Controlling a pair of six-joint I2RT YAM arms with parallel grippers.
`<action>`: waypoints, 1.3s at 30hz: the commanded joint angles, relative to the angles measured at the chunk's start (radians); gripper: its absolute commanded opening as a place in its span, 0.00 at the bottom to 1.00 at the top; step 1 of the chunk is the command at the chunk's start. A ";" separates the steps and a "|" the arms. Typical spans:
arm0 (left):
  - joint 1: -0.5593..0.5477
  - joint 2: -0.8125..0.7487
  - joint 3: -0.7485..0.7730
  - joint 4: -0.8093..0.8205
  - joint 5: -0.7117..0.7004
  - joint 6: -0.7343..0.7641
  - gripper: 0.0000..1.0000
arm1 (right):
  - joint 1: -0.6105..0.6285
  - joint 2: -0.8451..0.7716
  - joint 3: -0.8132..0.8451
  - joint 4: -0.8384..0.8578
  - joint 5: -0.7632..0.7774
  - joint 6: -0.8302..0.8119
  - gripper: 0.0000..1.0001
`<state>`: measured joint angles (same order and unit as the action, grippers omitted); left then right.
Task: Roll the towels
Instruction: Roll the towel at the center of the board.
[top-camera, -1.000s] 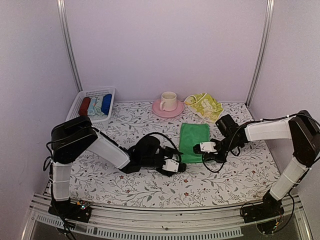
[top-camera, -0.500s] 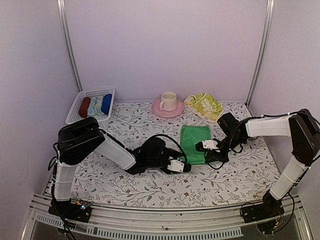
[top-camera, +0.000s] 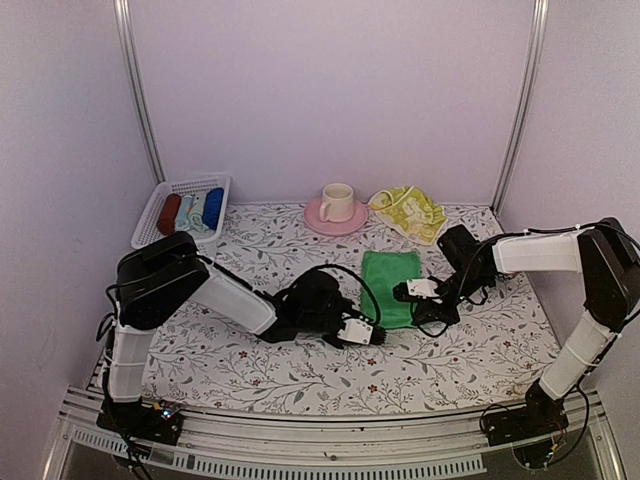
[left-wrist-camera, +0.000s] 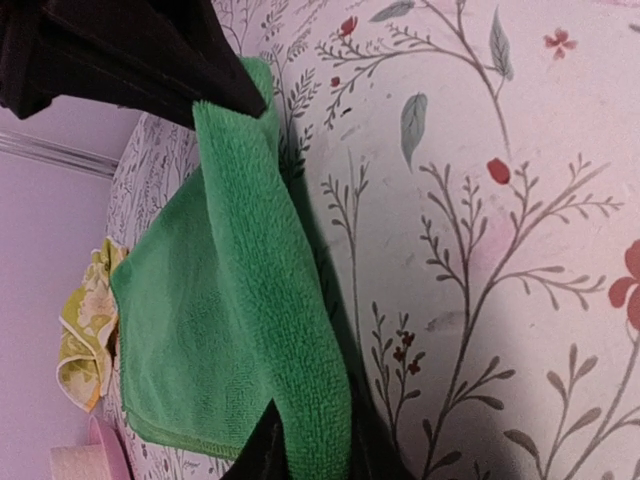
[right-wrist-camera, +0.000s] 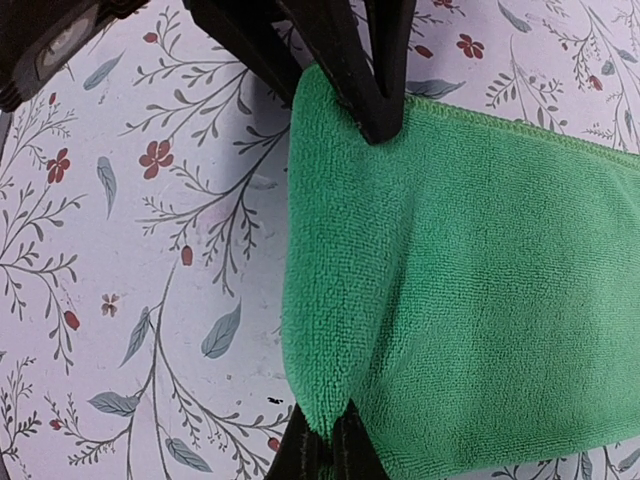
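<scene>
Green towel (top-camera: 392, 272): we see it mid-surface (top-camera: 250, 362), near edge raised.
Left fingers (top-camera: 378, 335): pinching that edge's left end.
Right fingers (top-camera: 405, 293): clamped on its right end.
Yellow towel (top-camera: 410, 212): crumpled at the back.

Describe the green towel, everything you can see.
The green towel is plain bright green fuzzy cloth with a stitched hem, lying as a flat rectangle on the floral tablecloth, mid-table. Its near edge is turned up into a rounded fold; the left hand and right hand pinch opposite ends of it. Not yet rolled.
</scene>
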<state>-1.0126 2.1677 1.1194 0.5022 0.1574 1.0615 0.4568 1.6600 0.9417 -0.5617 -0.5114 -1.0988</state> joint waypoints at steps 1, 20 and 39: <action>-0.017 0.026 0.029 -0.041 0.012 -0.026 0.13 | -0.006 0.013 0.018 -0.010 -0.015 0.002 0.04; -0.003 -0.052 0.106 -0.269 0.151 -0.311 0.00 | 0.002 -0.192 -0.213 0.205 0.036 -0.060 0.61; 0.013 -0.067 0.065 -0.271 0.181 -0.373 0.00 | -0.008 -0.111 -0.206 0.146 0.034 0.002 0.36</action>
<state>-1.0073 2.1487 1.2068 0.2436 0.3130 0.7052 0.4618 1.5368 0.7189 -0.3500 -0.4507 -1.0916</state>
